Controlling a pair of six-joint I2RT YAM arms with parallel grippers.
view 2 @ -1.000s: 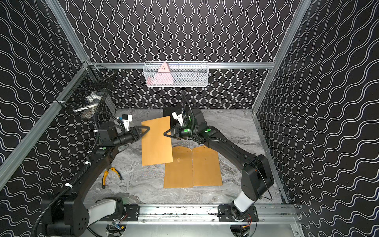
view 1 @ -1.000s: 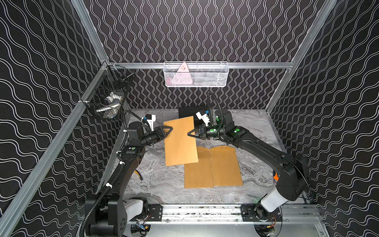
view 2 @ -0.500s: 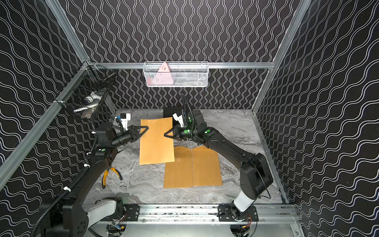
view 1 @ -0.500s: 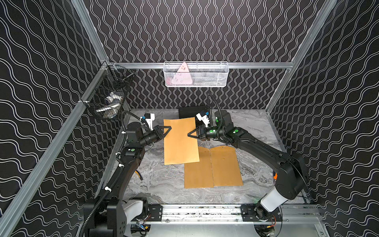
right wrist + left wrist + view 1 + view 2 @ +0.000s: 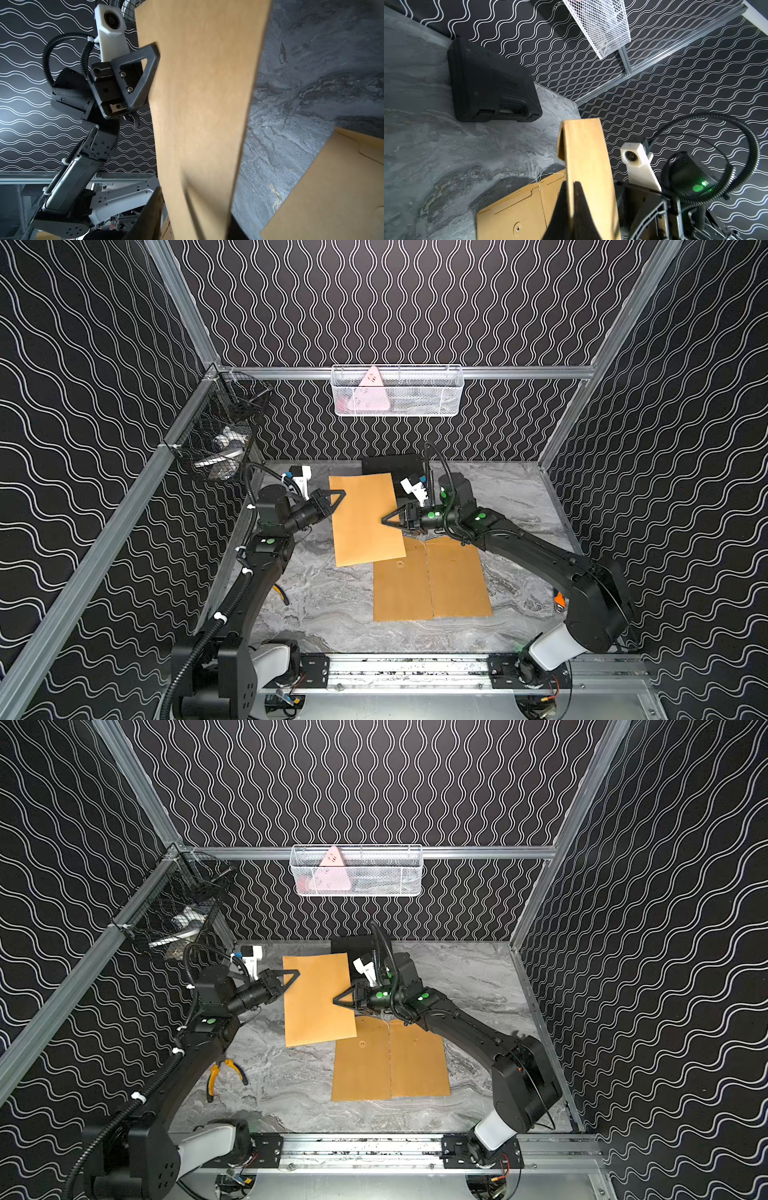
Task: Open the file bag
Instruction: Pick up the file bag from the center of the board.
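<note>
A brown file bag (image 5: 365, 522) (image 5: 318, 998) hangs raised above the marble table, its lower corner over two flat brown panels (image 5: 430, 585). My left gripper (image 5: 343, 492) (image 5: 297, 972) is shut on the bag's left edge. In the left wrist view its fingertips (image 5: 572, 184) pinch the doubled sheet (image 5: 587, 158). My right gripper (image 5: 384, 521) (image 5: 336, 1000) is at the bag's right edge. In the right wrist view its jaws (image 5: 193, 207) stand apart on either side of the sheet (image 5: 203, 104), open.
A black case (image 5: 390, 466) (image 5: 488, 83) lies by the back wall behind the bag. A white wire basket (image 5: 397, 391) hangs on the back rail, a black wire basket (image 5: 220, 439) on the left rail. Yellow-handled pliers (image 5: 224, 1073) lie by the left arm.
My left gripper closed on the bag's left edge. My right gripper's jaws came apart from the right edge. The bag shifted a little up and hangs straighter.
</note>
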